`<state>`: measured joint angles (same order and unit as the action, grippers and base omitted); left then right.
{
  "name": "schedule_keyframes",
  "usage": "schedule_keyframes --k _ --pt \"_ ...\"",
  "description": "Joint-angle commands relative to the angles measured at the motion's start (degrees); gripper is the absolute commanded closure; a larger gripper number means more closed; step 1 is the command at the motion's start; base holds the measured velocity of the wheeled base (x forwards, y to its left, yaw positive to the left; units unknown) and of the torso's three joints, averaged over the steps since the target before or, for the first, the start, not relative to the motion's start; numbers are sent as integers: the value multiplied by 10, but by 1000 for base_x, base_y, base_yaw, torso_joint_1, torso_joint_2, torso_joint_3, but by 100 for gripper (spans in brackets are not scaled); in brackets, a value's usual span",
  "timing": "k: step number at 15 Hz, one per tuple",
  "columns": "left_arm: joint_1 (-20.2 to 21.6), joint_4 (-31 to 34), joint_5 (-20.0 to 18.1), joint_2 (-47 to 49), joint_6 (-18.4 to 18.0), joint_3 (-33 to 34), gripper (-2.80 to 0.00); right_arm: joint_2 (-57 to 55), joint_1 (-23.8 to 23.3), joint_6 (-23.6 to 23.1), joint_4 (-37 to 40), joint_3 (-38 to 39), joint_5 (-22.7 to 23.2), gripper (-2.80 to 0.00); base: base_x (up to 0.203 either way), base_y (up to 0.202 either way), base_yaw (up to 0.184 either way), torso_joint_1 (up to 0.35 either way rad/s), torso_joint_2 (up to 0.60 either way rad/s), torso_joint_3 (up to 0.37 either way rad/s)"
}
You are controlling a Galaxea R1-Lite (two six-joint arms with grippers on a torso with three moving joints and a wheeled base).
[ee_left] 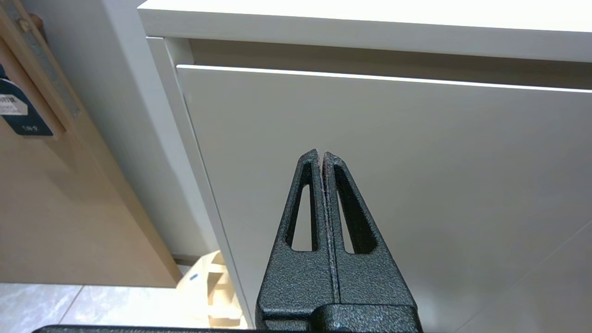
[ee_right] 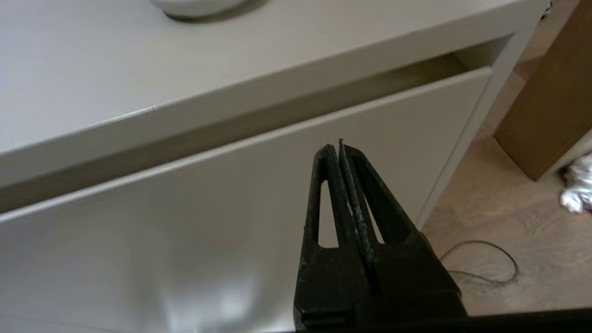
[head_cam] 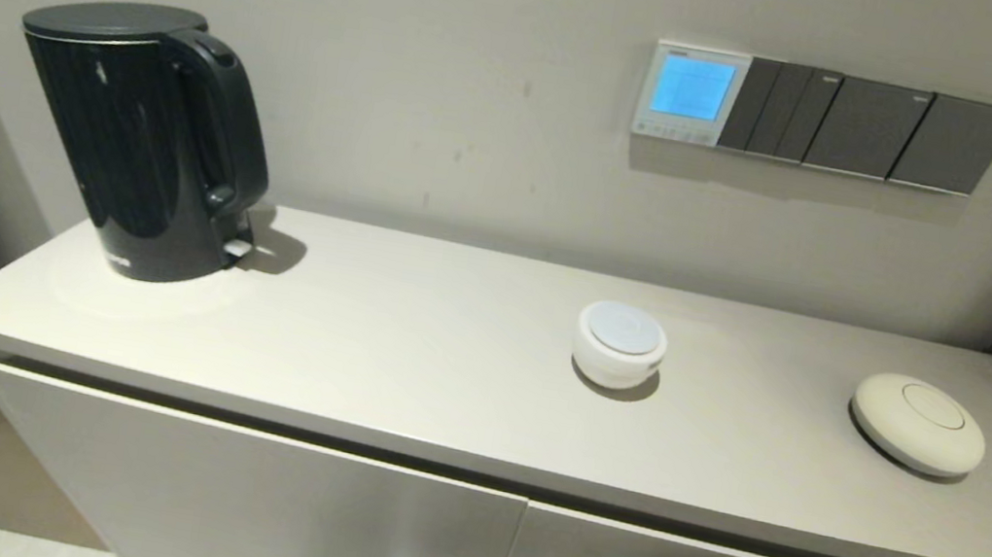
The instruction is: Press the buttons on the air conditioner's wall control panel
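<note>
The air conditioner's wall control panel (head_cam: 691,93) is a small white-framed thermostat on the wall above the cabinet, its screen glowing blue. Its row of tiny pale buttons (head_cam: 672,131) runs along the bottom strip. Neither arm shows in the head view. My left gripper (ee_left: 321,155) is shut and empty, low in front of the cabinet's left door. My right gripper (ee_right: 339,147) is shut and empty, low in front of the cabinet's right door, below the countertop edge.
Dark grey switch plates (head_cam: 868,128) sit right of the thermostat. On the countertop (head_cam: 406,354) stand a black kettle (head_cam: 139,137) at left, a small white round pot (head_cam: 620,344) in the middle and a flat cream disc (head_cam: 918,423) at right.
</note>
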<state>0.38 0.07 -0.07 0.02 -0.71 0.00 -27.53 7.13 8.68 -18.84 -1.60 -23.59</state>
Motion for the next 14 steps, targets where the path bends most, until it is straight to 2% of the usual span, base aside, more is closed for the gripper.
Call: schedule_keyframes --k 1,5,10,12,14 --pt "0 0 0 0 0 0 0 29 6 1 0 -5 -11 0 0 0 0 0 0 0" --pt "0 0 0 0 0 0 0 29 8 0 6 -32 -27 0 0 0 0 0 0 0" --pt "0 0 0 1 0 0 0 53 14 0 77 -78 -31 0 0 0 0 0 0 0" --pt "0 0 0 1 0 0 0 56 31 0 87 -81 -51 0 0 0 0 0 0 0" --pt "0 0 0 0 0 0 0 56 67 -3 91 -94 -90 0 0 0 0 0 0 0"
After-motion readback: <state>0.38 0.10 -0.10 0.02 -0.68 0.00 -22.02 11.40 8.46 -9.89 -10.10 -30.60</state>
